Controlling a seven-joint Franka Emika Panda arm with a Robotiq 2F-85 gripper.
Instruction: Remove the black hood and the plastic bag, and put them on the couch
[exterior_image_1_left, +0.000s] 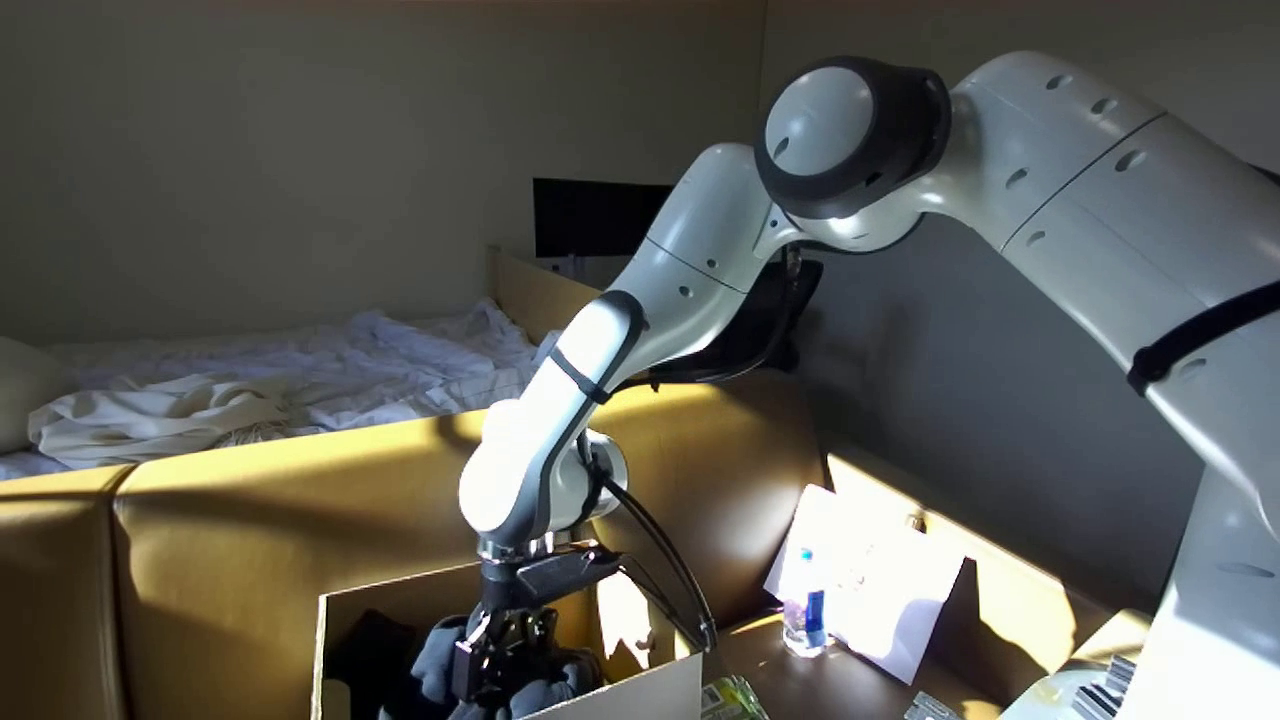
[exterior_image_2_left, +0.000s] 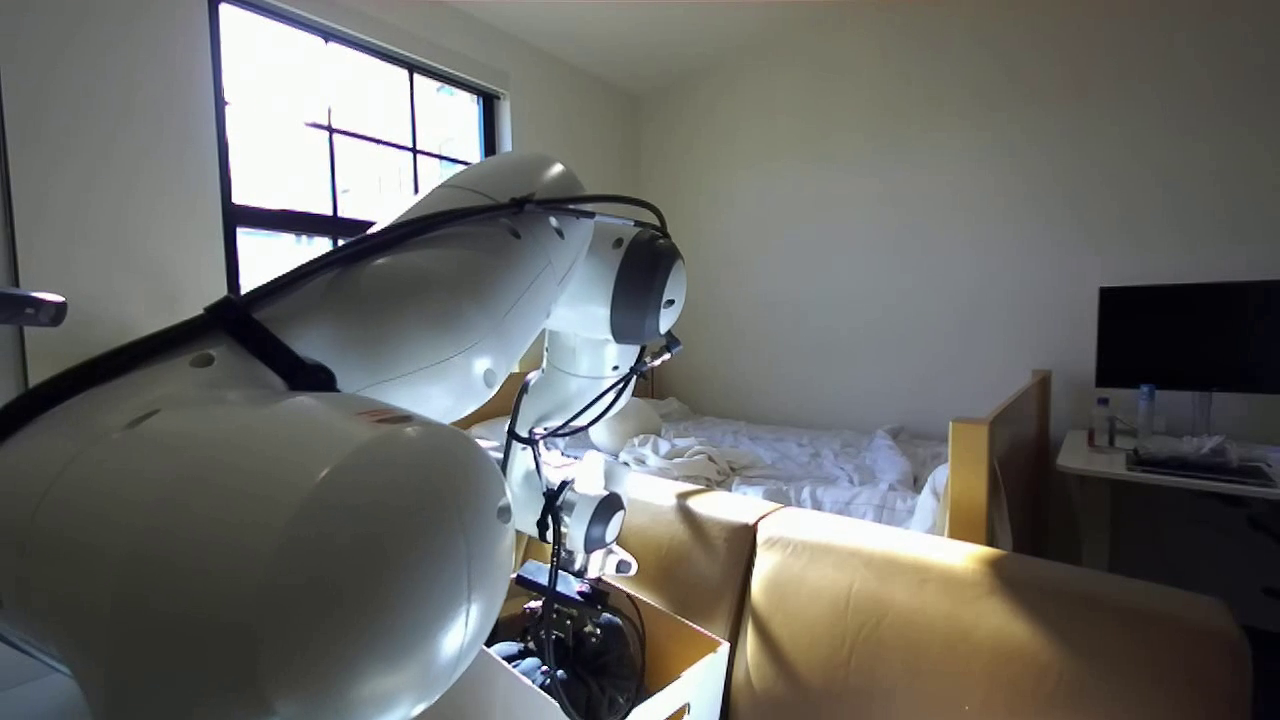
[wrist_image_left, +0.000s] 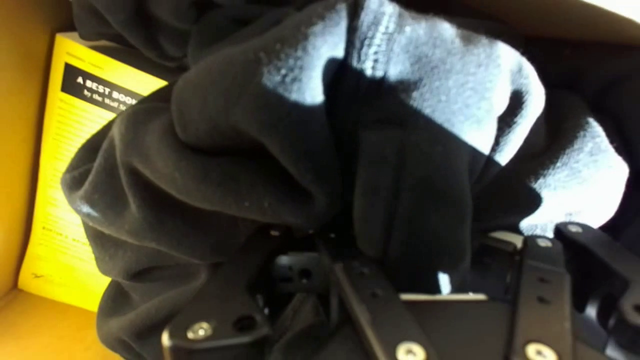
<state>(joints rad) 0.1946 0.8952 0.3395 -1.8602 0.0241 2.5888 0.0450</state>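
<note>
Yellow book (wrist_image_left: 65, 200), wrist view only, part-covered by black hood (wrist_image_left: 210, 175); gripper (exterior_image_1_left: 505, 660) amid folds, whether clenched cannot tell; box wall (exterior_image_1_left: 650, 690) blocking lower folds.

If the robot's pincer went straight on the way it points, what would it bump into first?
The bunched black hood, most likely: the pincer points down into the open box, right among the hood's folds. How deep they go, I can't tell.
</note>
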